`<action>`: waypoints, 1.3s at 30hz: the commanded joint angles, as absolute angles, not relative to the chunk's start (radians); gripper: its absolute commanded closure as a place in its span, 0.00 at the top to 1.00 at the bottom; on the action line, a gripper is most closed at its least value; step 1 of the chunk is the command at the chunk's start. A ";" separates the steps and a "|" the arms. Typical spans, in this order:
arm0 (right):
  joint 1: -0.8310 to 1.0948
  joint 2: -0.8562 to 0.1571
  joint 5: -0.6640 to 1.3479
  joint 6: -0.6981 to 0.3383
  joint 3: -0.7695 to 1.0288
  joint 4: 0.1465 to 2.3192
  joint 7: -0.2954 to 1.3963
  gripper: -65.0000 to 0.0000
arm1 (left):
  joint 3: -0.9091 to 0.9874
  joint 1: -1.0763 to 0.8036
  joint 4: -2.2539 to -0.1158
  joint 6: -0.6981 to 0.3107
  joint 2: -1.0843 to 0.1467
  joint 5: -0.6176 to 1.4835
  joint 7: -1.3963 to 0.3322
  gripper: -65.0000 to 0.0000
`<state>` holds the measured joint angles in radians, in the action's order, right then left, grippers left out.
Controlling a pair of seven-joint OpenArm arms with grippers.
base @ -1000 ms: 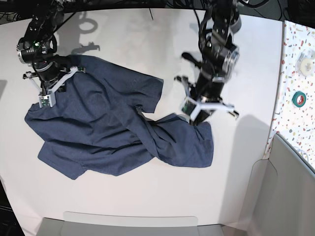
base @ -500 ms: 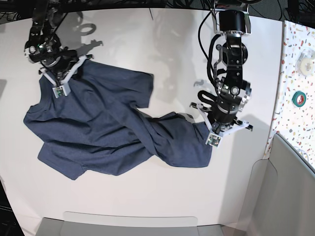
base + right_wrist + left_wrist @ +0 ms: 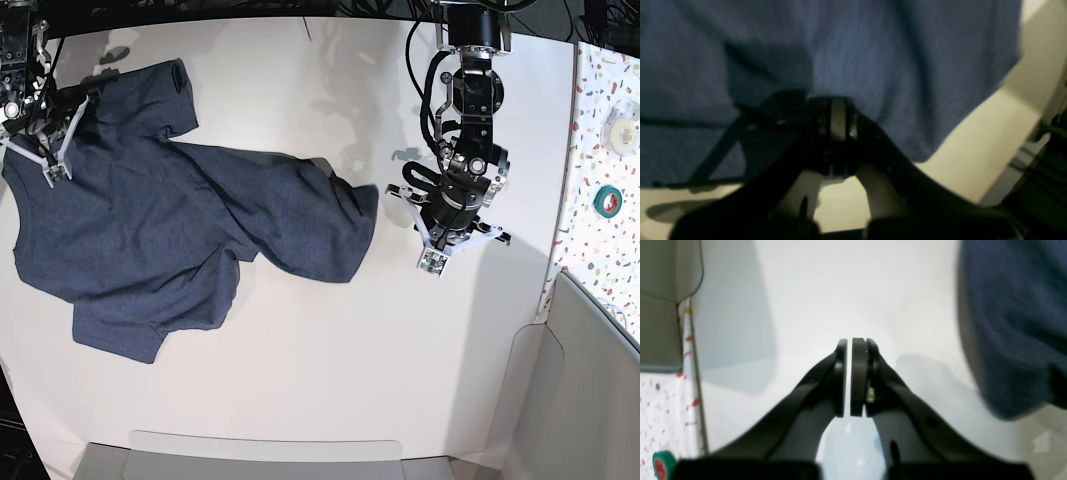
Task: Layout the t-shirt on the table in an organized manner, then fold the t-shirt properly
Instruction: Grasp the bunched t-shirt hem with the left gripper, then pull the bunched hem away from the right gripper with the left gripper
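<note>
T-shirt [image 3: 170,210] lies crumpled on the white counter [image 3: 300,380], left half of the base view. One sleeve points up near the top left, the rumpled body runs down toward the lower left, and a twisted lobe reaches right toward mid-counter. No lettering visible.

Right gripper [image 3: 45,165] sits at the shirt's upper-left edge in the base view. Its wrist view shows the jaws clenched tight, with blue fabric filling the frame right behind the tips [image 3: 838,116]. Looks like a pinch on the cloth, but the shot is dark and blurred, so I can't confirm fabric between the pads.

Left gripper [image 3: 440,255] is over bare counter, well clear of the shirt's right lobe. In its wrist view [image 3: 850,350] the jaws are nearly together, with a thin slit of white counter showing between them and nothing held. The shirt edge [image 3: 1010,323] sits off to the side there, apart from the tips.

Speckled surface [image 3: 605,150] runs along the right edge, with a green tape roll [image 3: 606,200] on it. Grey bin [image 3: 580,390] at lower right, apart from the shirt.
</note>
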<state>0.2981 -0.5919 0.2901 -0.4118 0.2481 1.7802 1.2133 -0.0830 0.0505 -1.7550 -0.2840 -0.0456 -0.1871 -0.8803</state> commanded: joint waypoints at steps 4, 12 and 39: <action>0.291 -0.598 0.286 -0.406 0.255 1.810 1.205 0.00 | -0.081 0.076 -1.774 -0.278 -0.045 -0.185 -0.863 0.29; 0.277 -0.579 0.285 -0.406 0.251 1.810 1.205 0.00 | -0.008 0.236 -1.676 -0.280 -0.047 0.148 -1.106 0.39; 0.277 -0.550 0.286 -0.406 0.249 1.810 1.205 0.00 | 0.114 0.593 -0.842 -0.280 -0.015 0.728 -1.136 0.39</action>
